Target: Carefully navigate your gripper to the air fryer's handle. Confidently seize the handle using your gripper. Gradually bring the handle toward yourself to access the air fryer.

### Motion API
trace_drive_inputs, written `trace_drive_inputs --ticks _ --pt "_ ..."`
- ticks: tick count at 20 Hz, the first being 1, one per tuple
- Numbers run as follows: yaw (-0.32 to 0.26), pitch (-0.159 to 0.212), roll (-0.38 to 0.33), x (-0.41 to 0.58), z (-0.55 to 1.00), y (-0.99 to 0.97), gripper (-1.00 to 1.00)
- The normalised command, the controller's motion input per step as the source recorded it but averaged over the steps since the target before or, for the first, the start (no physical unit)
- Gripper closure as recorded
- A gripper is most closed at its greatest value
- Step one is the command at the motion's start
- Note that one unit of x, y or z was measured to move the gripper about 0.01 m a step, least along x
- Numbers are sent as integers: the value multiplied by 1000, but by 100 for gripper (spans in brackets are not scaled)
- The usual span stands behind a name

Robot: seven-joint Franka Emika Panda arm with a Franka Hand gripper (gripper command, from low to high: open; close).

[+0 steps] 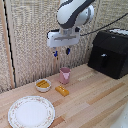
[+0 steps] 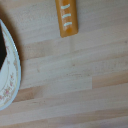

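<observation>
1. The air fryer (image 1: 109, 52) stands on the desk (image 1: 95, 97) at the exterior view's right, close to the woven wall behind.
2. Its handle (image 1: 103, 61) juts from the middle of the drawer front; the drawer looks closed.
3. The claw (image 1: 61, 51) hangs in the air well to the exterior view's left of the fryer, far from the handle, touching nothing.
4. Its two blue-tipped fingers (image 1: 67, 49) point down with a gap between them: the claw is released and holds nothing.
5. The white-and-grey arm (image 1: 74, 14) comes in from the top of the exterior view, with a dark cable running toward the fryer side.
6. Below the claw a pink cup (image 1: 65, 75) stands upright on the desk.
7. Just in front of the cup lies an orange bar (image 1: 62, 90) (image 2: 67, 17), flat on the wood.
8. To the exterior view's left of the bar sits a small bowl (image 1: 43, 85) with something yellow-orange in it.
9. Nearer the camera lies a large patterned plate (image 1: 31, 112) (image 2: 11, 80).
10. The wrist view shows desk wood, part of the bar and the plate's rim; the dark tip of one claw finger is at its left edge.
</observation>
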Motion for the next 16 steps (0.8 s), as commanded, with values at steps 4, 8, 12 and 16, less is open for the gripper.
trace_drive_inputs --ticks 4,8,12,16 --pt "-344 0 -181 110 0 -14 -100" --pt "-341 0 -204 181 0 -31 -100" --pt "-325 -2 -223 220 0 -46 -100" --pt "-266 -5 -306 299 0 -75 -100"
